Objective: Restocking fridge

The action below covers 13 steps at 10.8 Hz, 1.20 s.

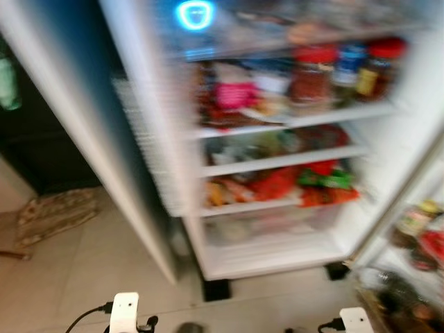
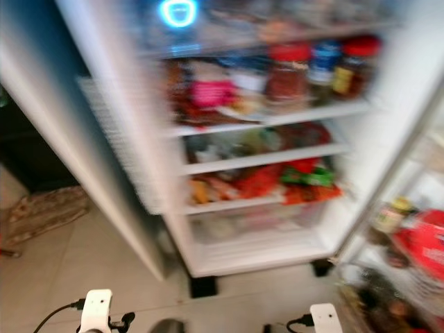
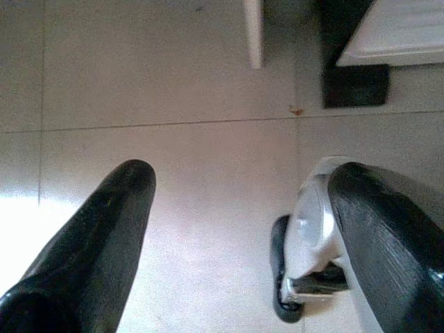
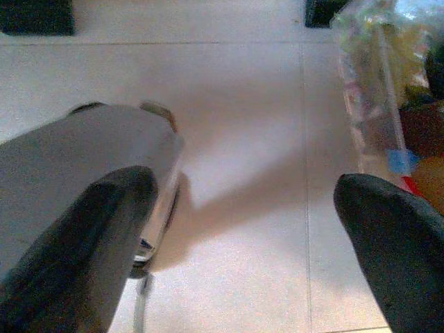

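Observation:
The fridge [image 1: 277,257] stands open before me, blurred. Its shelves hold red-lidded jars [image 1: 312,73], a pink packet [image 1: 234,94] and red and green packets [image 1: 305,182] lower down. A clear drawer [image 1: 270,222] sits at the bottom. The door's shelves [image 2: 409,243] carry jars and a red packet. My left gripper [image 3: 239,229] hangs open over the tiled floor, nothing between its fingers. My right gripper [image 4: 243,236] is open too, above the floor beside a clear bag of groceries [image 4: 388,90].
A white panel stands to the left of the fridge. A patterned mat [image 1: 55,211] lies on the floor at the left. A dark cabinet [image 1: 41,146] stands behind it. Beige tiles [image 1: 104,270] lie in front of the fridge.

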Available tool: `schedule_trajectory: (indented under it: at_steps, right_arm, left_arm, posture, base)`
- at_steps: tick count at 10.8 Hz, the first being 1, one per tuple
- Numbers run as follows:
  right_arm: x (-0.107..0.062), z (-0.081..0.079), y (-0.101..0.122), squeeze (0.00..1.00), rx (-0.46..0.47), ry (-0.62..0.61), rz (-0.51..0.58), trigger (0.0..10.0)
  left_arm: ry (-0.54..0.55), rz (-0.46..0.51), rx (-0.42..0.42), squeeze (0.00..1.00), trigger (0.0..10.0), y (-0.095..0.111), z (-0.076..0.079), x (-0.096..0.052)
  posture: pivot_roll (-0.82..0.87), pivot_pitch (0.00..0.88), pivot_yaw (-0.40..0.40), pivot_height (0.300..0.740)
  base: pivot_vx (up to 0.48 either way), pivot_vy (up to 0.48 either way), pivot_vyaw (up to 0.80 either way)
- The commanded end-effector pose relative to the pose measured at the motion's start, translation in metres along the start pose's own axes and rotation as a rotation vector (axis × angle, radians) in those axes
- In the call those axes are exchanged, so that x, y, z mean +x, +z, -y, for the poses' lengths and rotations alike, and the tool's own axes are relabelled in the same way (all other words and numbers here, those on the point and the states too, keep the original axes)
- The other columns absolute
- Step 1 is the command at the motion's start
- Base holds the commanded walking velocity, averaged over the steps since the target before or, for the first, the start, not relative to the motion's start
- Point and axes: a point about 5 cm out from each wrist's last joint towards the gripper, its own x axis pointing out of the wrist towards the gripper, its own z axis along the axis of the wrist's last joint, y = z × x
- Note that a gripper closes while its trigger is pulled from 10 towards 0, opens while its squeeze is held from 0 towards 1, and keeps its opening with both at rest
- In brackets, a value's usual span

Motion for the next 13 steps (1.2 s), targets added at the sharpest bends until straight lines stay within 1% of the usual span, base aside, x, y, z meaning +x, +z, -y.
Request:
schedule_trajectory:
  at_steps: [1, 2, 3, 5, 7, 8, 11, 13]
  right_arm:
    - [0.001, -0.012, -0.003, 0.0, 0.017, 0.034, -0.012, 10.0]
    - [0.001, -0.012, -0.003, 0.0, 0.017, 0.037, -0.012, 10.0]
    - [0.001, -0.013, -0.003, 0.0, 0.023, 0.04, -0.012, 10.0]
    - [0.001, -0.012, -0.002, 0.0, 0.022, 0.041, -0.014, 10.0]
    - [0.001, -0.01, -0.002, 0.0, 0.024, 0.036, -0.015, 10.0]
    - [0.001, -0.009, -0.002, 0.0, 0.027, 0.035, -0.015, 10.0]
    - [0.001, -0.009, -0.001, 0.0, 0.051, 0.04, -0.002, 10.0]
    - [0.001, -0.009, -0.001, 0.0, 0.052, 0.04, -0.002, 10.0]
  left_arm:
    - [0.012, -0.049, 0.024, 0.0, 10.0, -0.011, -0.009, -0.003]
    - [0.013, -0.06, 0.026, 0.0, 10.0, -0.013, -0.012, -0.004]
    - [0.019, -0.076, 0.026, 0.0, 10.0, -0.017, -0.018, -0.005]
    - [0.029, -0.09, 0.013, 0.0, 10.0, -0.02, -0.023, -0.006]
    - [0.022, -0.105, 0.004, 0.0, 10.0, -0.023, -0.018, -0.007]
    - [0.022, -0.108, 0.004, 0.0, 10.0, -0.024, -0.019, -0.007]
    - [0.007, -0.103, 0.007, 0.0, 10.0, -0.02, -0.008, -0.005]
    - [0.007, -0.103, 0.006, 0.0, 10.0, -0.02, -0.007, -0.005]
  posture:
    - [0.02, 0.0, 0.058, 0.639]
    - [0.02, 0.0, 0.06, 0.639]
    - [0.02, 0.002, 0.059, 0.639]
    - [0.01, 0.009, 0.048, 0.639]
    - [0.01, 0.016, 0.041, 0.639]
    - [0.01, 0.016, 0.04, 0.639]
    - [0.01, 0.023, 0.035, 0.639]
    - [0.01, 0.023, 0.035, 0.639]
  base:
    - [0.0, 0.458, 0.0]
    - [0.0, 0.454, 0.0]
    - [0.0, 0.454, 0.0]
    - [0.0, 0.452, 0.0]
    - [0.0, 0.452, 0.0]
    - [0.0, 0.262, 0.0]
    - [0.0, 0.0, 0.0]
    - [0.0, 0.0, 0.0]
